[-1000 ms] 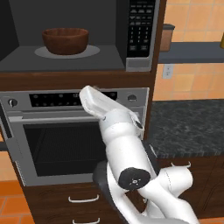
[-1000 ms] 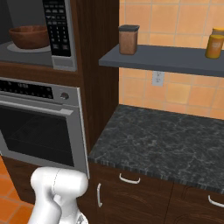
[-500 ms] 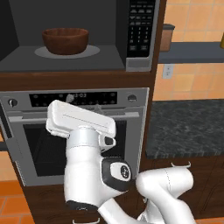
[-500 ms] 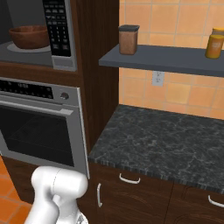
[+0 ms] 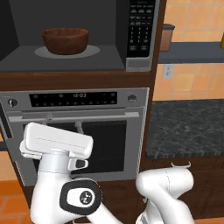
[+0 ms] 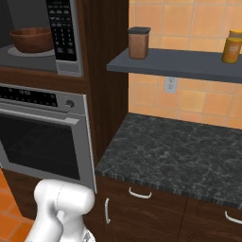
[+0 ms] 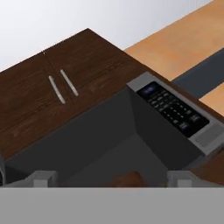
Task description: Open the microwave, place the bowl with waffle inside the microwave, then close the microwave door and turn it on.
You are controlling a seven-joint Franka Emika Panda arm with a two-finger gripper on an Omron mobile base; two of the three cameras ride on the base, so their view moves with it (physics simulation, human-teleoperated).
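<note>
Left base view puts the bowl at upper left of the frame, sitting on the grey turntable inside the open cavity of the microwave, and I cannot make out the waffle from this angle. In the right base view the same bowl shows at the upper left, just beside the black keypad. My hand view looks up into the dark cavity, with the keypad running toward the right edge and a sliver of brown bowl rim at the bottom centre between my fingertips. The gripper has its fingers spread wide with nothing between them, so I read the bowl as set down and let go. I judge that placing is done and that closing is the step now in hand. I cannot pick out the door in any of these frames; it is presumably swung off to one side. The next move, as I see it, calls for finding the door's edge, pushing it fully shut, then pressing a start button on the keypad with a fingertip.
</note>
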